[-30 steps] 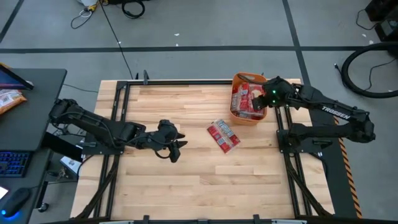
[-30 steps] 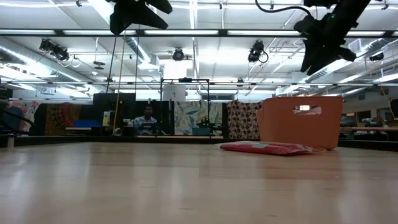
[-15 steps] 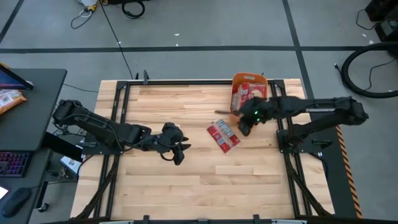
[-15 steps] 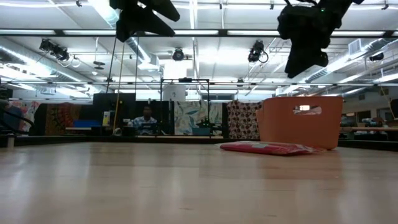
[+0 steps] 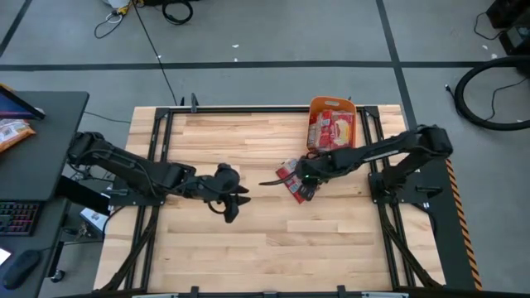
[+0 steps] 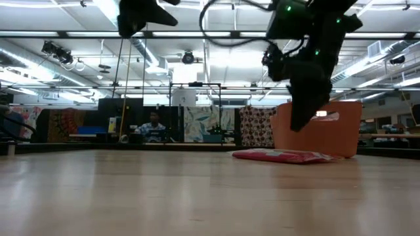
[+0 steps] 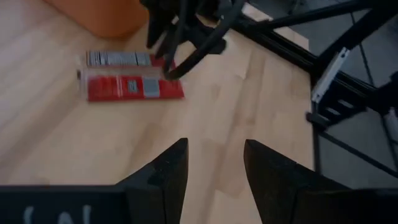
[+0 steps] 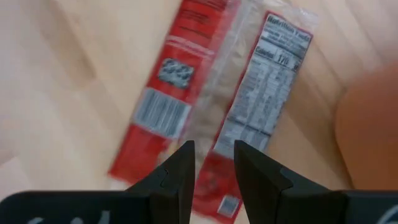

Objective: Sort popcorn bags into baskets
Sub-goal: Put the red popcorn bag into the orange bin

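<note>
High view: the right gripper (image 5: 303, 175) is seen directly over the popcorn bag (image 5: 296, 181) left on the wooden table (image 5: 248, 240), just beside the orange basket (image 5: 332, 106) on its near side, while the left gripper (image 5: 233, 199) hangs well apart toward the table's middle. The right arm is therefore plainly the nearer one, and the pickup is judged to be its job.

From the right wrist view, one flat packet is shown, its two red bands lying side by side with a clear strip between, one with a barcode panel, the other with a nutrition panel. Their long axes run roughly parallel and away from the camera, tilted slightly, and the strip between them falls almost between the two dark fingers (image 8: 177, 171). These fingers are parted by a narrow gap and nothing is held between them.

In the low view the gripper is seen above the packet, not yet down on it. A descent is judged necessary, and the jaws are likely to straddle the strip unless shifted toward one band.

The left gripper's fingers (image 7: 168, 177) are spread and empty.
</note>
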Robot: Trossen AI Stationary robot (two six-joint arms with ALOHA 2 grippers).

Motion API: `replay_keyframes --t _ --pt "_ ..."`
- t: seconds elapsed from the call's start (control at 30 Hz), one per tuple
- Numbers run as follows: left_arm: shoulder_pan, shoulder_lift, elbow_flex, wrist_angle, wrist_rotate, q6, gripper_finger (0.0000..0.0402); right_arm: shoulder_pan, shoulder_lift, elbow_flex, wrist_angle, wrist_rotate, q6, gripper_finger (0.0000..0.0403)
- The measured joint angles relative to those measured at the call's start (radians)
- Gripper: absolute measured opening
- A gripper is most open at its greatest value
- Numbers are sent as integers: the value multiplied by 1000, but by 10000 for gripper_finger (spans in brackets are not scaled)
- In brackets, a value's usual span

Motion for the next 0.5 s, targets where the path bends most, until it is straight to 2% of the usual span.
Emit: replay_keyframes --t 0.23,0.37,0.5 --pt "-3 -56 0 -65 125 -71 160 -6 104 -1 85 14 -40 116" --pt "-3 -73 0 -67 206 -86 160 -2 132 0 71 29 -53 116" --pt "-3 -78 0 -71 221 -89 160 8 131 -1 61 55 -152 116"
